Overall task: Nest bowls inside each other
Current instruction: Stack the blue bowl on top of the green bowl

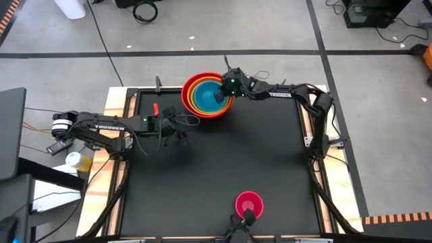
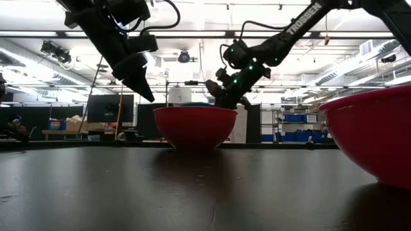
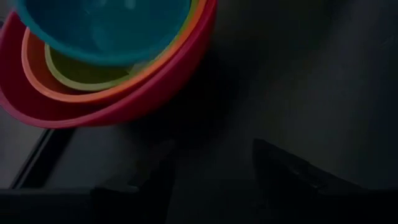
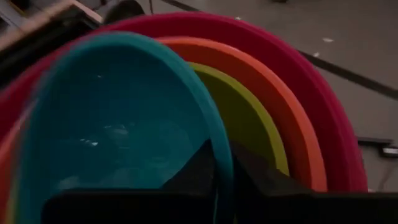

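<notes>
A red bowl [image 1: 196, 106] stands at the table's far middle with an orange bowl [image 1: 191, 98] and a yellow-green bowl [image 3: 81, 74] nested in it. Over them hangs a blue bowl [image 1: 208, 93], tilted, with my right gripper [image 1: 220, 94] shut on its rim. A pink bowl [image 1: 248, 202] rests upright near the table's front edge. My left gripper [image 1: 177, 129] hovers open above the table, just to the near left of the stack, holding nothing. My right gripper pinches the blue bowl's rim [image 4: 221, 155] on the side toward the table's right, one finger inside the bowl [image 4: 198, 169] and one outside [image 4: 261, 180]. The fingers slant down from the right. The bowl sits tilted over the yellow-green bowl; whether it touches it I cannot tell.
The black tabletop [image 1: 223, 162] is bordered by a wooden frame [image 1: 116, 101]. A small red object [image 1: 156, 108] lies left of the stack. A dark camera mount [image 1: 247, 217] stands at the front edge beside the pink bowl.
</notes>
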`<state>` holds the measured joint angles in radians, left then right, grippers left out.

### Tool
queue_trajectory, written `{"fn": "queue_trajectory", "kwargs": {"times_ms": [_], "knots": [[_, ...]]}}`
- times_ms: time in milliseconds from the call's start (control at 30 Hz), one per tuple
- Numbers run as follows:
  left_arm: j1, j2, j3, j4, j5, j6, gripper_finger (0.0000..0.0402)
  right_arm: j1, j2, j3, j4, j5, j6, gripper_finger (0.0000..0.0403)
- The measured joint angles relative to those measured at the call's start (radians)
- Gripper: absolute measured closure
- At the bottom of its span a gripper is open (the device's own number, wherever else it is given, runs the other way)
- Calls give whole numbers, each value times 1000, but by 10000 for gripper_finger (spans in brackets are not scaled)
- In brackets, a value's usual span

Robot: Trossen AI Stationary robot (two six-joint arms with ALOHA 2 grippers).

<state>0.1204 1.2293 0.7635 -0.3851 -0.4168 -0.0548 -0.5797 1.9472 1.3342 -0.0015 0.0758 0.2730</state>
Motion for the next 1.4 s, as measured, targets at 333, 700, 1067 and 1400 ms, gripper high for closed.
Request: {"fn": "queue_trajectory", "kwargs": {"times_ms": [333,700,1067,1400], "knots": [[0,0,0,8,0,23,186,38,-119,1,-66,90,-62,259],[0,0,0,16,0,18,186,229,-425,2,-824,122,34,222],[-3,0,0,164,4,23,186,269,-355,-57,-330,383,-54,238],[6,0,-1,111,18,189,186,68,-102,-59,-203,224,-25,239]]}}
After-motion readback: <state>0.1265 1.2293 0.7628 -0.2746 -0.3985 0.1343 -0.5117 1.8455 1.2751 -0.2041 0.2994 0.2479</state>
